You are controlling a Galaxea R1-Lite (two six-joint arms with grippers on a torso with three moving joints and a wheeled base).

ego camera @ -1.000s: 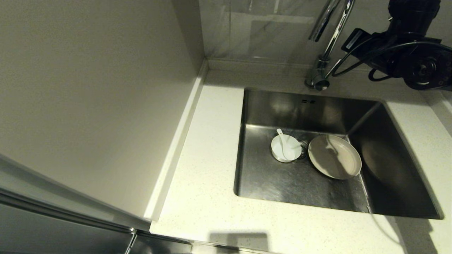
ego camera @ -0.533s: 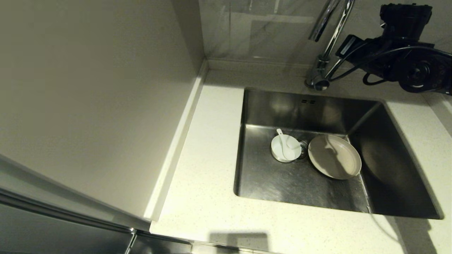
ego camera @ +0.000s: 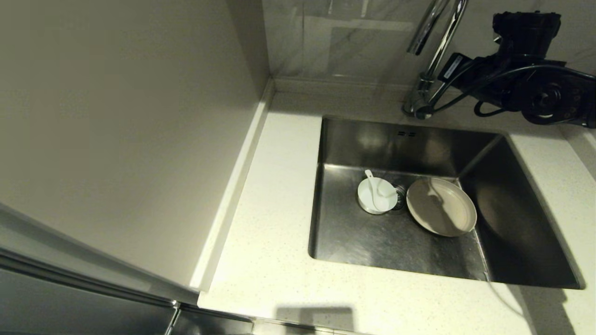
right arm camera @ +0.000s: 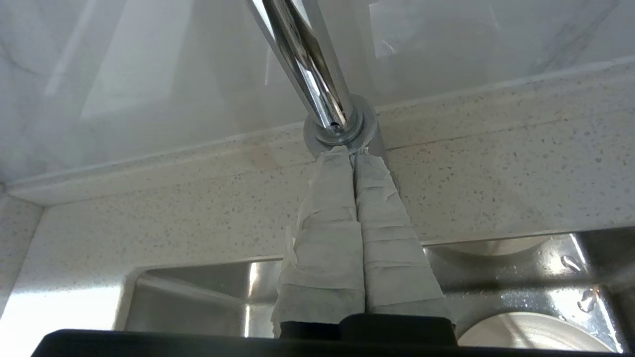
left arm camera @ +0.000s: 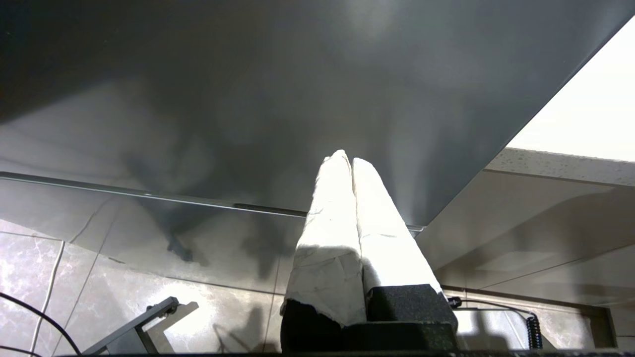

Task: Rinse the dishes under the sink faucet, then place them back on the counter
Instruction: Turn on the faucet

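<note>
Your right gripper has its two taped fingers pressed flat together, holding nothing, with the tips right at the cylindrical base of the faucet; whether they actually touch the chrome you cannot tell. In the head view the right arm reaches in from the right above the back of the counter, its dark wrist just beside the gooseneck of the faucet.

The dishes all sit on the floor of the sink. The small white bowl stands upright near the middle of the basin, with the white spoon lying in it, handle leaning out over the far rim. Just beside the bowl, toward your right, the drain strainer peeks out between it and the cream plate, which lies flat against the foot of the sink's right wall. The two overflow slots show on the back wall, below the faucet base.

Your left gripper is out of the head view; its wrist camera shows its taped fingers likewise closed on nothing, pointing at a dark cabinet front below the counter edge.
</note>
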